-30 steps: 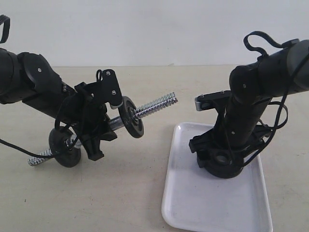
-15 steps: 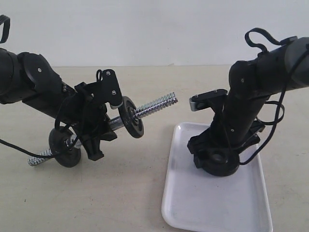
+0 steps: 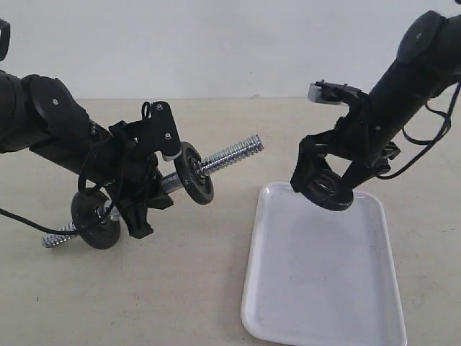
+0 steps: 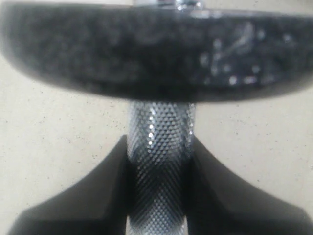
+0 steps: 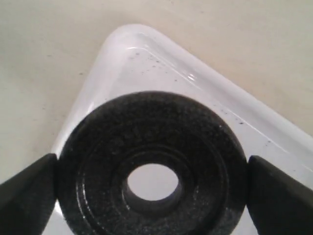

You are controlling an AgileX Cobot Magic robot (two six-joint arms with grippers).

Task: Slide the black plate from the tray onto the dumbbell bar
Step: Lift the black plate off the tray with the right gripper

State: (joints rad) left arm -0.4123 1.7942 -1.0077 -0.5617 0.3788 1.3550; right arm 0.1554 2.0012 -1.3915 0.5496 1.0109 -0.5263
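My right gripper [image 3: 325, 189] is shut on a black plate [image 3: 330, 192], holding it in the air just above the far end of the white tray [image 3: 317, 288]. In the right wrist view the black plate [image 5: 151, 166] fills the space between both fingers, its hole open over the tray [image 5: 146, 58]. My left gripper [image 3: 148, 193] is shut on the knurled middle of the dumbbell bar [image 3: 232, 154], which tilts up to the right. Two black discs sit on the bar, one [image 3: 196, 174] beside the fingers, one [image 3: 96, 218] at the low end. In the left wrist view the bar [image 4: 160, 166] is clamped under a disc [image 4: 156, 49].
The beige table [image 3: 180, 288] lies under both arms. The bar's threaded free end [image 3: 252, 145] points toward the right arm, with a gap of open air between it and the held plate. A black cable [image 3: 21, 220] trails on the table at the left.
My right gripper has lifted the black plate off the tray and tilted it, rising up and away. The left arm and the bar have stayed still.
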